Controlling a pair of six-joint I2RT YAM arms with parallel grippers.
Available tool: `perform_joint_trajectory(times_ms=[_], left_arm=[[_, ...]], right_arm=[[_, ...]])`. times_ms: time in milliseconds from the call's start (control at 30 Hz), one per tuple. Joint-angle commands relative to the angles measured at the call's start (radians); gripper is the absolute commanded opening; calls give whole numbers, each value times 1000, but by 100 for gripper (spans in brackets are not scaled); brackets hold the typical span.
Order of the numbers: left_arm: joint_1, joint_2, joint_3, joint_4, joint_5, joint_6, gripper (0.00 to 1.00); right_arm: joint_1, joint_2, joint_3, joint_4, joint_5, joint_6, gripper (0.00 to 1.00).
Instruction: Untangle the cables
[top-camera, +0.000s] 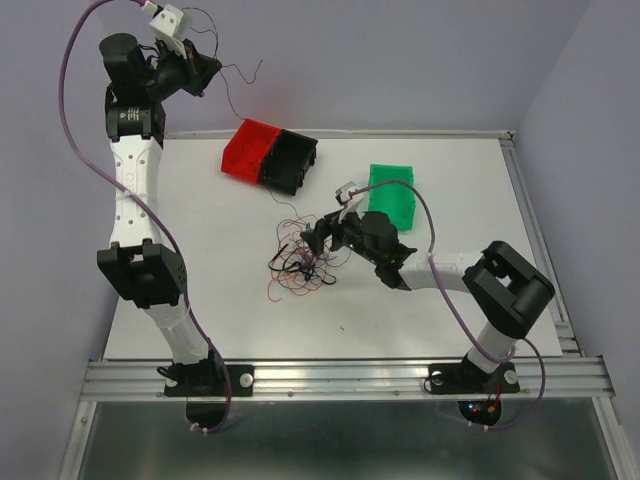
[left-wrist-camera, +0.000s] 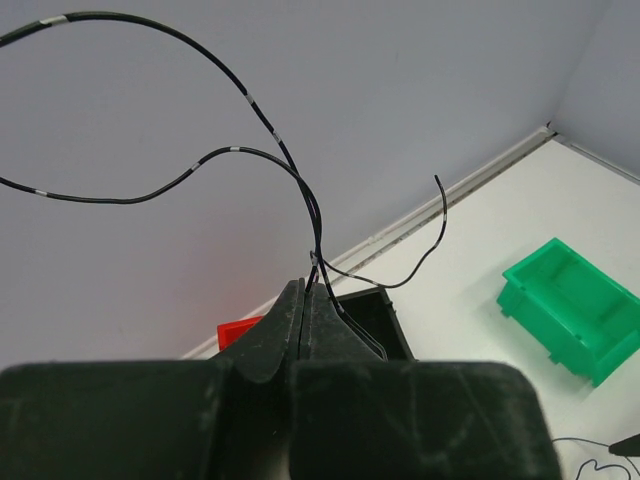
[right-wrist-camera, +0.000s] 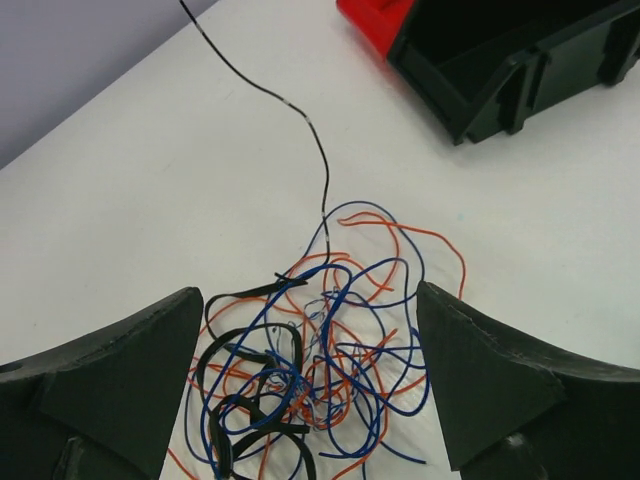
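The cables (top-camera: 305, 262) lie in a tangled pile of thin blue, orange and black wires in the middle of the table. My right gripper (top-camera: 318, 240) hangs open just over the pile, and in the right wrist view (right-wrist-camera: 310, 350) the pile (right-wrist-camera: 320, 370) sits between its two spread fingers. One black wire (right-wrist-camera: 300, 110) rises from the pile and leaves that view at the top left. My left gripper (top-camera: 203, 68) is raised high at the far left. It is shut (left-wrist-camera: 304, 292) on thin black wires (left-wrist-camera: 300, 190) that curl up and away from its tips.
A red bin (top-camera: 250, 148) and a black bin (top-camera: 293, 160) stand joined at the back of the table, also in the left wrist view (left-wrist-camera: 375, 318). A green bin (top-camera: 392, 193) stands right of the right gripper. A rail runs along the table's near edge (top-camera: 340, 378).
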Motion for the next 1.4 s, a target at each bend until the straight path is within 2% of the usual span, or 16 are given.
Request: perform_joint_trajectory(times_ms=[0, 167, 200, 267, 367, 400, 467, 500, 600, 833, 1000, 1133, 1367], left_arm=[[3, -66, 32, 48, 13, -8, 0], [3, -67, 38, 51, 1, -9, 0], [3, -67, 40, 51, -1, -9, 0], [2, -70, 40, 51, -10, -5, 0], [3, -72, 41, 53, -30, 8, 0], [3, -73, 40, 51, -38, 11, 0], [3, -75, 40, 48, -64, 18, 0], [3, -73, 40, 45, -70, 26, 0], [13, -72, 40, 40, -88, 28, 0], [72, -37, 60, 42, -105, -17, 0], [143, -1, 75, 63, -53, -80, 0], [164, -10, 49, 71, -50, -51, 0], [203, -40, -9, 109, -90, -60, 0]], right_arm=[[-3, 38, 102, -79, -125, 68, 92], [-3, 114, 157, -139, -199, 77, 89], [-1, 121, 159, -145, -201, 78, 82], [-1, 135, 171, -181, -194, 75, 75], [-1, 123, 160, -223, -141, 68, 69], [-3, 117, 149, -229, -119, 68, 54], [-3, 94, 125, -243, -54, 68, 33], [-3, 65, 96, -246, -34, 68, 15], [-4, -10, 33, -252, 25, 64, 1], [-38, -228, -125, -274, 151, 97, 1], [-93, -325, -187, -327, 215, 143, 1], [-113, -388, -214, -355, 269, 174, 1], [-139, -578, -314, -367, 503, 269, 1]])
